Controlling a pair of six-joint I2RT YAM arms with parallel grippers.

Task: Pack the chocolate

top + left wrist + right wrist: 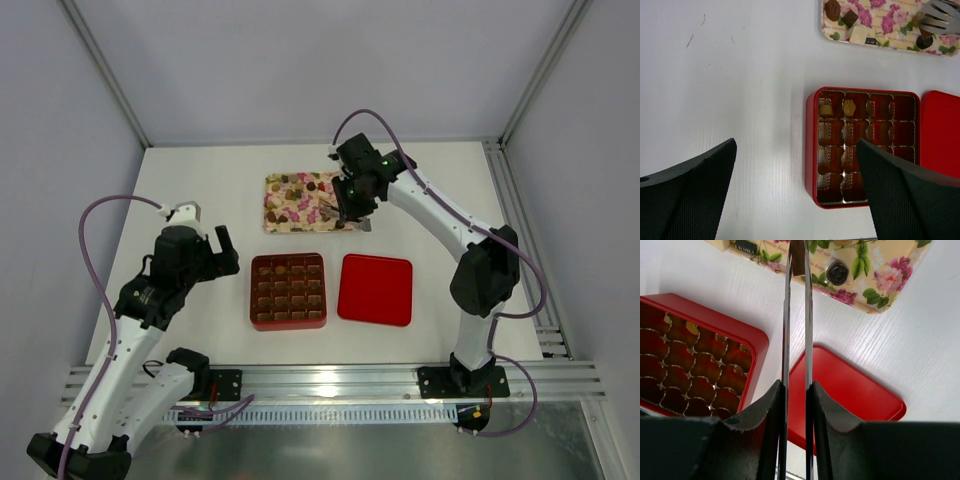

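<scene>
The right gripper [796,387] was clamped on metal tongs [808,330], whose tips seemed to pinch a brown chocolate [798,262] over the floral tray [890,275]. The left gripper [796,145] hung beside the red box [811,150], fingers apart.

Bright, even, diffuse light falls from above. The white table [200,190] is nearly washed out in both wrist views, and shadows are faint and soft-edged. One grey band lies along the left side of the red box [812,150], whose insert [867,135] glints in spots. The left gripper [796,142] and right gripper [796,384], close to the lens, are dark and blurred. Glare streaks the metal tongs [785,340]. The top view is soft in its fine detail.
</scene>
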